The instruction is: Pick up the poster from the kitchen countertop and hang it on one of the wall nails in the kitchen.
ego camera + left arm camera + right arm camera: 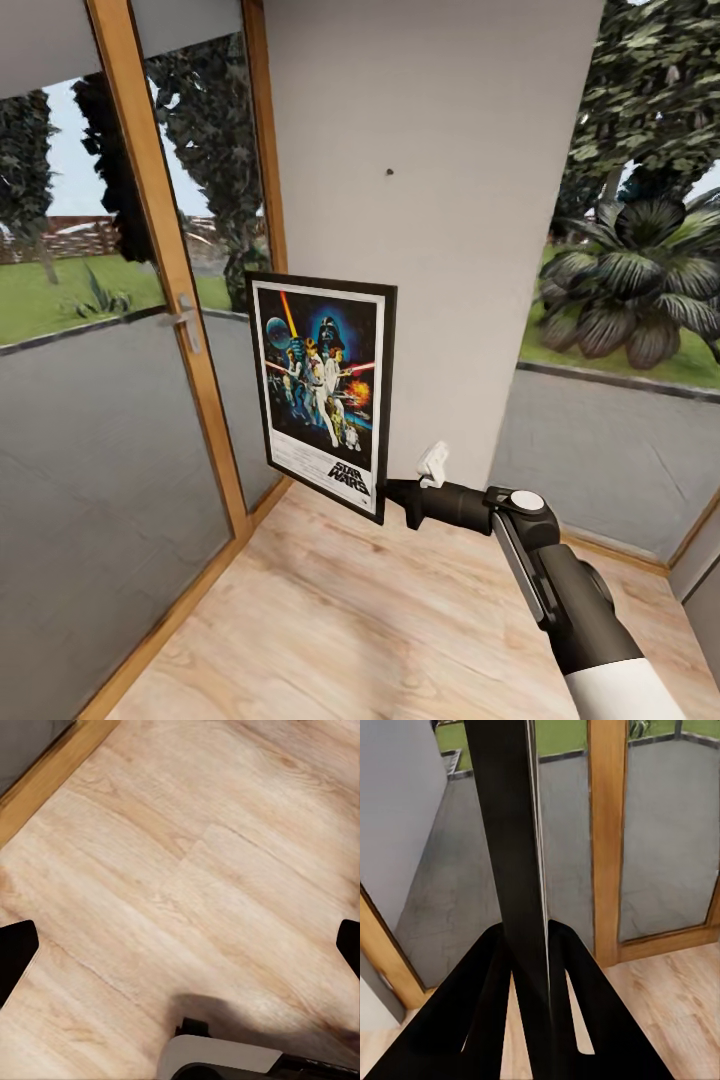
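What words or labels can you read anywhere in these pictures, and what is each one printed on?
"STAR WARS": logo at the lower edge of the poster, which the right gripper holds by its lower corner, below the wall nail.
A band of fine print above the logo on the poster is too small to read.
No other text is legible on the wall, the door frame or the floor.
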Tool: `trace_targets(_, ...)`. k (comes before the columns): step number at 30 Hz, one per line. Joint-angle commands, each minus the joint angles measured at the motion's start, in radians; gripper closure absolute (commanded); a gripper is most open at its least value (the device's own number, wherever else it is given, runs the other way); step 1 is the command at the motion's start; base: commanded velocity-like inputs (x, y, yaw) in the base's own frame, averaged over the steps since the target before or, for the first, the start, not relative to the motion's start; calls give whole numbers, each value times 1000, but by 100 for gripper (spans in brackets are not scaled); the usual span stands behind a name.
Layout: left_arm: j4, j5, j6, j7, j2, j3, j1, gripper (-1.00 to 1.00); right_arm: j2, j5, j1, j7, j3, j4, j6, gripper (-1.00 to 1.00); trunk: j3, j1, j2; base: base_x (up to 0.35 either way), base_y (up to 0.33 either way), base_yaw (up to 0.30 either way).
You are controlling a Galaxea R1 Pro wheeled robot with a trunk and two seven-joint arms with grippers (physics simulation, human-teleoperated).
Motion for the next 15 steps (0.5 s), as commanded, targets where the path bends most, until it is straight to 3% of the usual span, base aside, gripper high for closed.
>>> trace_targets(1,-1,0,-2,-1,0,1,0,-100,0,-2,-1,4,0,-1,9,100,-2,1,-2,73,294,-84)
trace_targets(15,-1,0,-2,-1,0,1,0,-100,0,-2,-1,3,0,-1,9,100,-2,1,-2,15,294,-233)
